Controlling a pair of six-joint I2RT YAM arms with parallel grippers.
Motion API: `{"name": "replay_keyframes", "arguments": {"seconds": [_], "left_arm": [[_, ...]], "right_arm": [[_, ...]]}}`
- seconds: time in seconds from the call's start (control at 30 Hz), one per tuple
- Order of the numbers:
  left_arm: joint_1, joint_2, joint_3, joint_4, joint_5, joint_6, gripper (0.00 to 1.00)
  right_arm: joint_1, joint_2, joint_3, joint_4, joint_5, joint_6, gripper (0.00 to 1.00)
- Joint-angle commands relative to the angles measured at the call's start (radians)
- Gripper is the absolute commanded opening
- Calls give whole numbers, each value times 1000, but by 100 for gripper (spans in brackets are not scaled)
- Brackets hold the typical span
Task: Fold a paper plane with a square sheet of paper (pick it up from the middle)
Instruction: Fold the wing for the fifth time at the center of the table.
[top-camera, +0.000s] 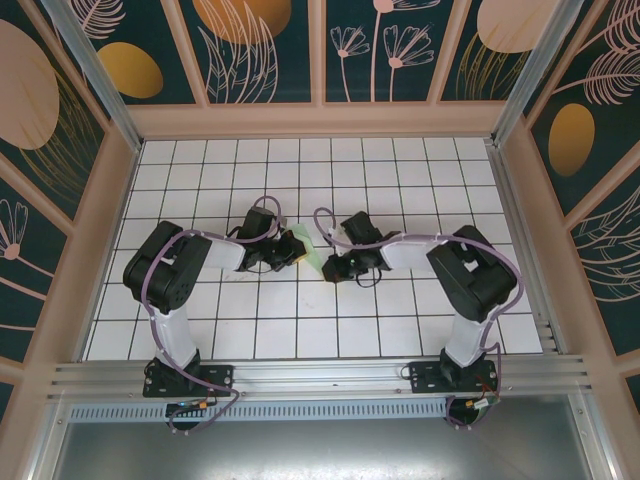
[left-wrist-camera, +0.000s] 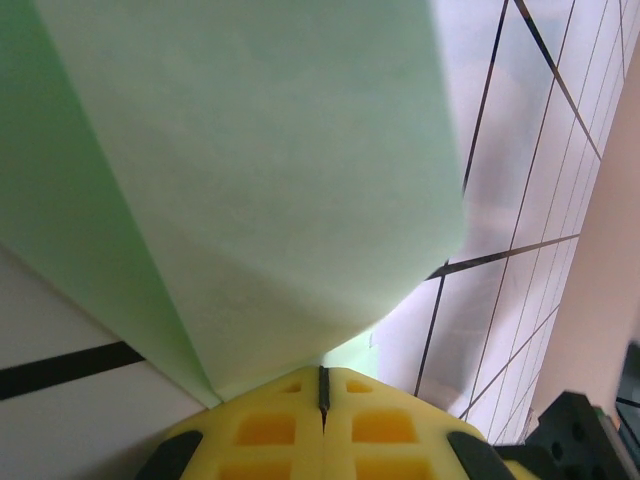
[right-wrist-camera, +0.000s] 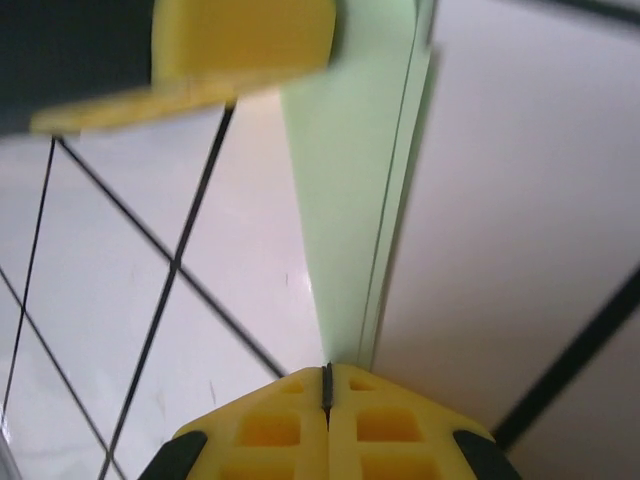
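My left pincer (left-wrist-camera: 322, 385) and right pincer (right-wrist-camera: 326, 375) meet near the middle of the table (top-camera: 300, 330). Each has its yellow fingers pressed together, pinching the pale green paper plane (top-camera: 311, 254) from opposite sides.

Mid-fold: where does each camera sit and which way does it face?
Top external: above and behind the bases, looking down on the white grid-tiled table; both arms, left gripper and right gripper show.
Left wrist: looks along its shut gripper at the pale mint-green folded paper sheet.
Right wrist: likewise; the left gripper's yellow finger shows upper left.
Shared: all see the paper sheet.
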Motion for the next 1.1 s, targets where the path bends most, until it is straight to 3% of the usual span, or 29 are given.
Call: {"name": "replay_keyframes", "arguments": {"seconds": [0.0,0.2,0.33,0.53,0.83,1.07], "left_arm": [[5,88,-34,-83,-202,33,0],[5,80,-34,-73,-181,49,0],[5,76,-32,-71,-173,56,0],[5,68,-29,-62,-154,68,0],[5,40,1,-1,-97,119,0],[5,-22,11,95,-18,225,18]], "right_arm": [[3,-66,-36,-145,-10,-69,0],[0,-109,39,-15,21,17,0],[-1,-48,86,72,31,91,0],[0,80,154,72,36,119,0],[1,147,150,4,53,100,0],[1,184,151,-77,119,83,0]]}}
